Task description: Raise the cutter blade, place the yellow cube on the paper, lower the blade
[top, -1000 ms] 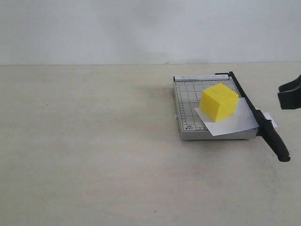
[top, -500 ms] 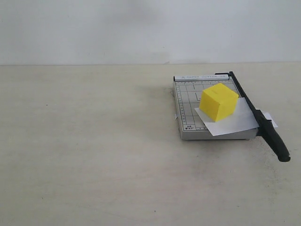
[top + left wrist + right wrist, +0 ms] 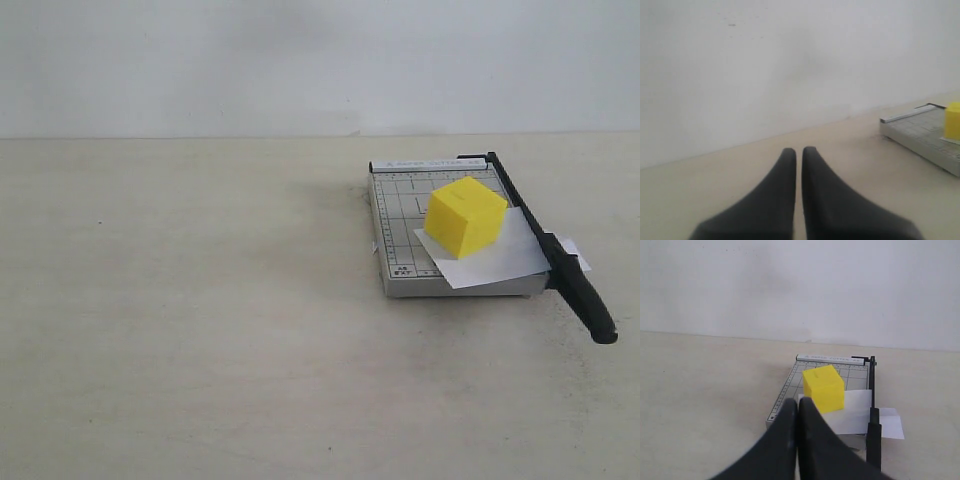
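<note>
Table [image 3: 200, 330]: one pale top, backed by one plain white wall [image 3: 300, 60].
Trimmer base [image 3: 395, 235]: one grey gridded board, right of middle in my exterior view.
Cutter blade [image 3: 560, 270]: one, lying flat along the base's right edge, handle overhanging the front.
Paper [image 3: 495, 262]: one white sheet on the base; more white shows beyond the blade, and I cannot tell if it is separate.
Yellow cube [image 3: 464, 215]: one, sitting on the paper, near the blade.
Left gripper [image 3: 799, 152]: one, fingers together, empty, well apart from the trimmer.
Right gripper [image 3: 798, 405]: one, fingers together, empty, facing the cube.
</note>
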Robot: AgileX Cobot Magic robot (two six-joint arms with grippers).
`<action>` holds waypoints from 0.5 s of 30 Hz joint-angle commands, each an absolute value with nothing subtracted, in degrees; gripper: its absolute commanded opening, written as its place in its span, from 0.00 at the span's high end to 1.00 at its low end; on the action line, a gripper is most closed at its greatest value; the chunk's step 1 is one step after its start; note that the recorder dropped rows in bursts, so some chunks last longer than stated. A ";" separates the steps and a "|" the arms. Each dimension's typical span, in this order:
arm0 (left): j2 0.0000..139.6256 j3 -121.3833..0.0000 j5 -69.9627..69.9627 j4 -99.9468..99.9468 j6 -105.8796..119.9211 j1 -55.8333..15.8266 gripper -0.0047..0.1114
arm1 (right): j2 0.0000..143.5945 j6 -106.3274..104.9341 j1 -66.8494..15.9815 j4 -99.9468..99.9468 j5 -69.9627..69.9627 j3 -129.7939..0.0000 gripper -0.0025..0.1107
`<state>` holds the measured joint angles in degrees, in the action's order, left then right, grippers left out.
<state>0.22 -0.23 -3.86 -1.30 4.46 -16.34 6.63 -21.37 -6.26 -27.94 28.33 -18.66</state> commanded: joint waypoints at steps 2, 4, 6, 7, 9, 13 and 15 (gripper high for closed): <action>0.00 0.00 -2.92 -1.07 3.86 -9.24 0.92 | 5.36 -21.29 -6.22 -24.21 25.33 -15.17 0.98; 0.00 0.00 -3.04 -1.07 3.86 -8.49 0.92 | 3.41 -21.03 -6.22 -21.72 22.53 -12.35 0.98; 0.00 0.00 -3.04 -1.07 3.86 -8.49 0.92 | 1.04 -19.80 -6.22 -20.70 19.27 -9.25 0.98; 0.00 0.00 -3.04 -1.07 3.86 -8.49 0.92 | 0.00 -18.89 -6.22 -19.73 17.61 -7.81 0.98; 0.00 0.00 -3.04 -1.07 3.86 -8.49 0.92 | 0.00 -16.55 -6.22 -17.37 15.39 -5.58 0.98; 0.00 0.00 -8.43 -0.47 3.28 -8.50 0.92 | 0.00 -7.22 -6.32 -9.28 14.78 -3.61 0.98; 0.00 0.00 -15.74 -0.66 3.28 -8.50 0.92 | 0.00 -3.59 -6.32 -7.08 14.06 -2.63 0.98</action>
